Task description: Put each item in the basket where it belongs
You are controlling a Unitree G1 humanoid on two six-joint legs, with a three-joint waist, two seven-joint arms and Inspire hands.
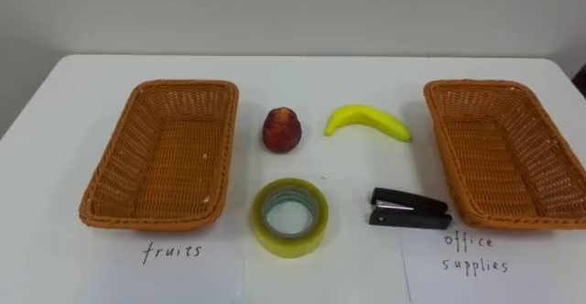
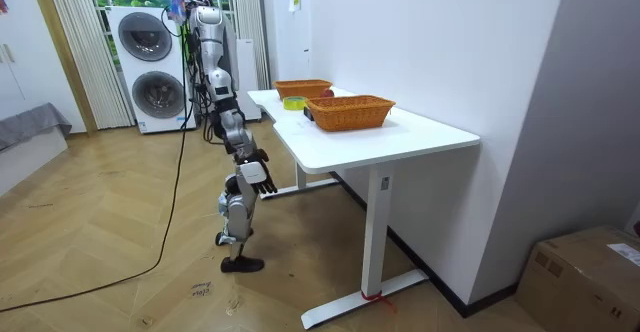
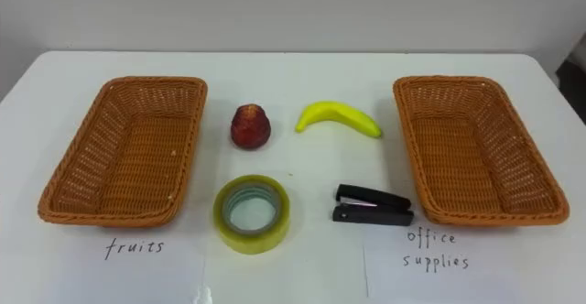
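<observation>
**Left eye view.** Landmark: the tape roll (image 1: 291,245), lying flat on the white table (image 1: 55,93), hole upward.
- The red apple (image 1: 283,129) is just beyond the roll.
- The banana (image 1: 368,120) is beyond the roll and to its right. Its long axis runs left to right, with the arch bowed away from the robot.
- The black stapler (image 1: 409,209) is right of the roll and level with it, long axis also left to right.
- The fruit basket (image 1: 169,157) is close on the roll's left.
- The office basket (image 1: 508,157) is well to the roll's right, past the stapler.
- Both baskets are empty, so nothing is sorted yet.

**Right eye view.** Same layout. Two handwritten paper labels sit on the near side of the roll:
- The "fruits" label (image 3: 135,246) is to its left, under the fruit basket.
- The "office supplies" label (image 3: 438,249) is to its right, under the office basket.
- I can read no brand on the roll or the stapler.

**Room view.** The robot stands at the table edge nearest the roll. Both hands hang below the tabletop, and they overlap from this angle. By its body, I take the lower, camera-side one for the right hand (image 2: 262,179) and the one above it for the left hand (image 2: 247,156). The right hand is released; I cannot tell at this range whether the left is released or clenched.

**Judgement.** Every item lies up and forward of both hands. The apple suits the left hand and the stapler the right (each sits nearest its own basket).
</observation>
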